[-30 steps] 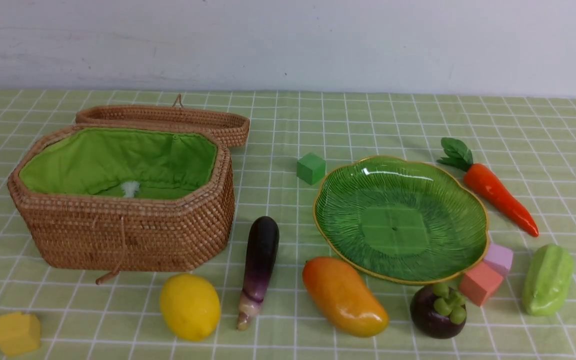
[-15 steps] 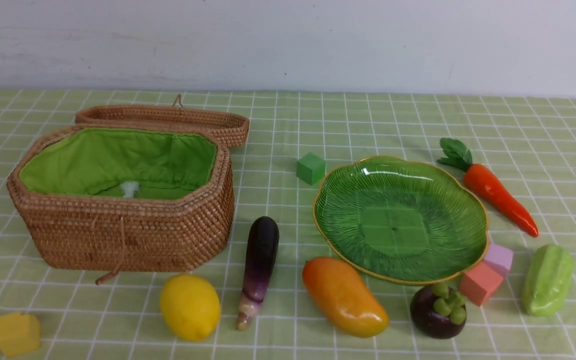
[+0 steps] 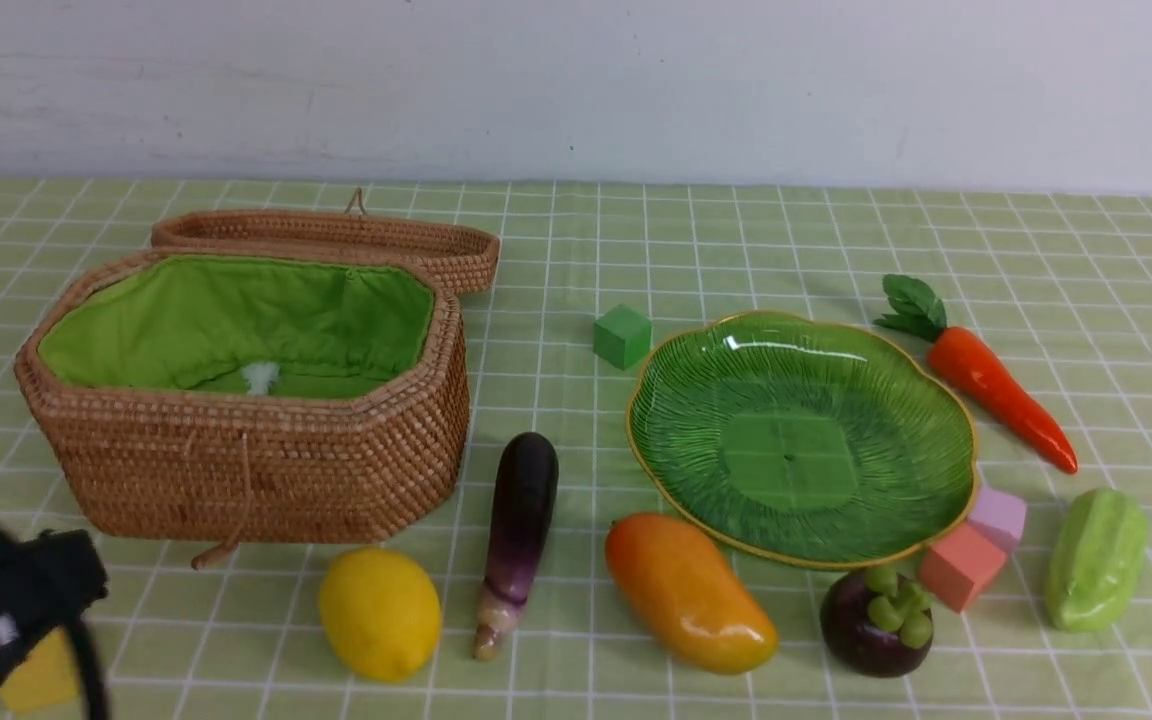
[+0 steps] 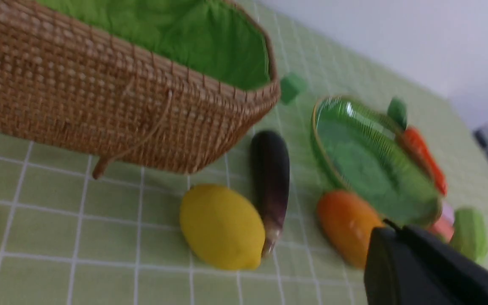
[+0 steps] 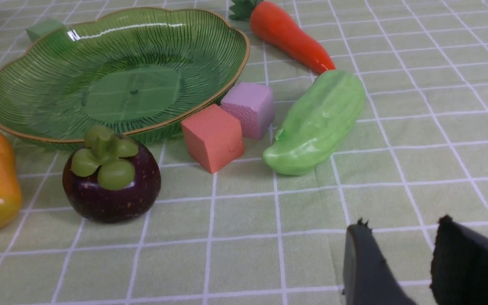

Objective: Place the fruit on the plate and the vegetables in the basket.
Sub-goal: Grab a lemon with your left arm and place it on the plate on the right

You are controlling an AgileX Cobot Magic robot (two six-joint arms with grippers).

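The lemon (image 3: 380, 614), mango (image 3: 688, 592) and mangosteen (image 3: 876, 620) lie along the front of the table. The eggplant (image 3: 519, 530) lies between lemon and mango. The carrot (image 3: 996, 395) and the pale green ridged piece (image 3: 1096, 558) are right of the empty green plate (image 3: 801, 435). The open basket (image 3: 256, 470) stands at the left with nothing in it. My left arm (image 3: 11, 610) shows blurred at the lower left. The left gripper (image 4: 390, 228) is shut and empty. The right gripper (image 5: 402, 221) is open over bare cloth, near the pale green piece (image 5: 318, 123).
The basket lid (image 3: 336, 235) lies behind the basket. A green cube (image 3: 622, 336) sits by the plate's far left rim. Salmon (image 3: 958, 566) and lilac (image 3: 998, 516) cubes touch its front right rim. A yellow cube (image 3: 36, 675) is partly behind my left arm.
My left arm has come into the front view at the lower left, covering part of the yellow cube. Its jaws have closed. No fruit or vegetable has moved.
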